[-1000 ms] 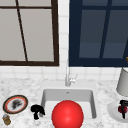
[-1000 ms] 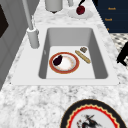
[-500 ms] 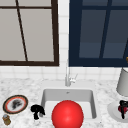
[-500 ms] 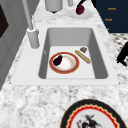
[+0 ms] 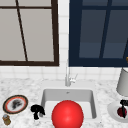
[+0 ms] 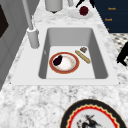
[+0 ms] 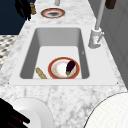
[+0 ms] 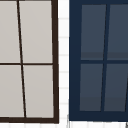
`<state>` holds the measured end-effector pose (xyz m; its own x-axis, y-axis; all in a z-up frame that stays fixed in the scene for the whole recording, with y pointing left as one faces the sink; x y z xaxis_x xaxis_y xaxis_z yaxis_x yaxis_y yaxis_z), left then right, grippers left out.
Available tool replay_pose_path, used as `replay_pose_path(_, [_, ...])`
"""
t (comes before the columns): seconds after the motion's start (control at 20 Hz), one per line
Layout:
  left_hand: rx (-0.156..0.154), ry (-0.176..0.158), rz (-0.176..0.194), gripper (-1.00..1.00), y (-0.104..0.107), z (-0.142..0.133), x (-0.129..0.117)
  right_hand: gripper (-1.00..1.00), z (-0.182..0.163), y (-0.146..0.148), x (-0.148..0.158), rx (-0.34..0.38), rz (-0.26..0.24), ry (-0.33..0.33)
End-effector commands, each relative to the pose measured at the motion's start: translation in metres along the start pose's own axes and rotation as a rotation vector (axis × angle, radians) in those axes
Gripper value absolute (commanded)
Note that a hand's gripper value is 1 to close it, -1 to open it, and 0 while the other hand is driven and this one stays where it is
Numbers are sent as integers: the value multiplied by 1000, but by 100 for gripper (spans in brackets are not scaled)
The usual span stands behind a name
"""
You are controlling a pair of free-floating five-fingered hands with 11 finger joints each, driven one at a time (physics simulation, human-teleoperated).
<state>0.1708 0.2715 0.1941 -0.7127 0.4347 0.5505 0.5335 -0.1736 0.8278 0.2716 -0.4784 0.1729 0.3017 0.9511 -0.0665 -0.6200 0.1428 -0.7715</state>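
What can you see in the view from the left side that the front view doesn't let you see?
Looking from the left side, the basin's floor shows: a red-rimmed plate carrying an eggplant, with a tan stick beside it. The front view instead shows a big red ball covering that floor, the two glass-fronted wall cabinets, and the left hand by the sink's left edge. Both show the sink, the faucet and the patterned plate on the counter.
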Motion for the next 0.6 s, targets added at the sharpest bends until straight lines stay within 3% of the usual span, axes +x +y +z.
replay_pose_path(0.0, [0, 0, 0, 0, 0, 0, 0, -100, -19, -3, 6, 46, 22, -3])
replay_pose_path(0.55, [0, 0, 0, 0, 0, 0, 0, -100, -46, 22, 8, 17, 18, 10])
